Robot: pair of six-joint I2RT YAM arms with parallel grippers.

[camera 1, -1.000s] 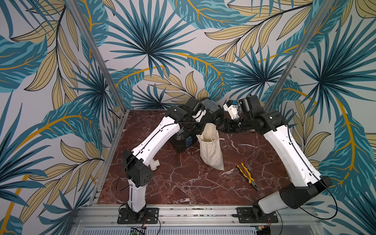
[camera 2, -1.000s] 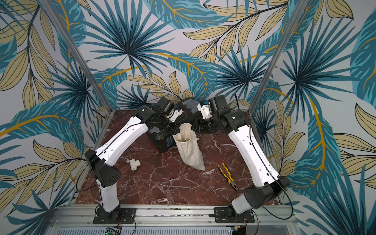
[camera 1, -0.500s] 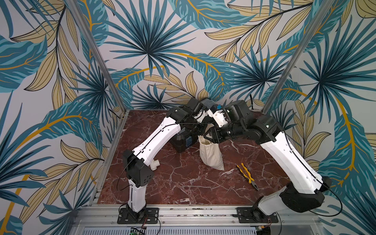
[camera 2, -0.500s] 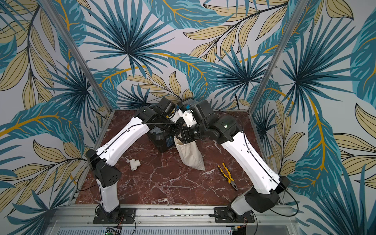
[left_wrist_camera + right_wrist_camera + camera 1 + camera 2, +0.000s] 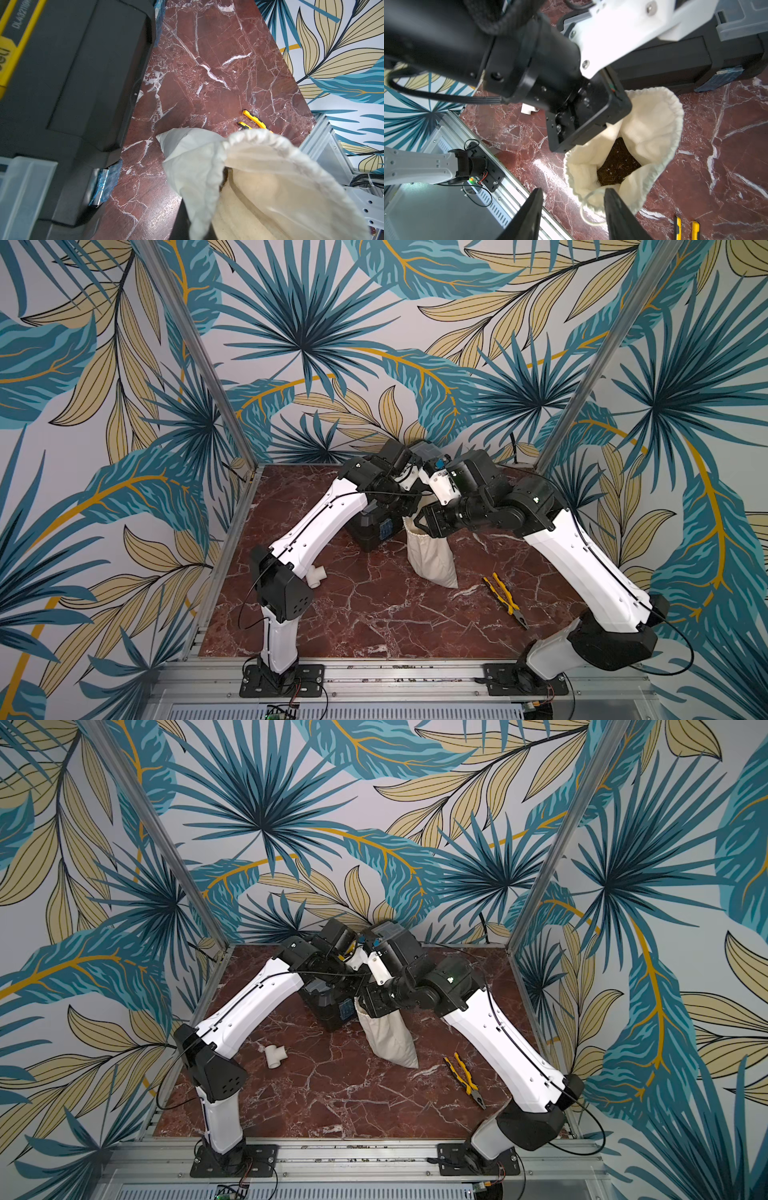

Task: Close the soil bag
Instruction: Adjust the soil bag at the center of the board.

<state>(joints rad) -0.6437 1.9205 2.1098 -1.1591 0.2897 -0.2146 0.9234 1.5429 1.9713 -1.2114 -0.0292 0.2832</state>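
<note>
Nearest us on the red marble table (image 5: 365,626), yellow-handled pliers (image 5: 505,599) and a white pipe fitting (image 5: 275,1055) lie well apart from the work. Behind them the soil bag (image 5: 430,558) stands upright mid-table, just beside the black toolbox (image 5: 372,531). Its gathered mouth gapes and dark soil (image 5: 618,162) shows inside.

We see the left gripper (image 5: 591,124) closed tight at the far rim. It appears to pinch the hem, though its own body hides the tips. The right gripper (image 5: 574,191) hangs over the near rim, jaws parted and holding nothing, with the thin white cord (image 5: 581,211) looping between its fingers (image 5: 529,216).

We judge the step in hand to be catching that cord. To do it well, we would lower the right gripper until the loop sits deep between the jaws and close on the cord alone, not the hem cloth. Then we would draw away from the left gripper's anchor along the line of the hem, so the mouth gathers evenly and the bag neither tips nor spills against the toolbox behind
</note>
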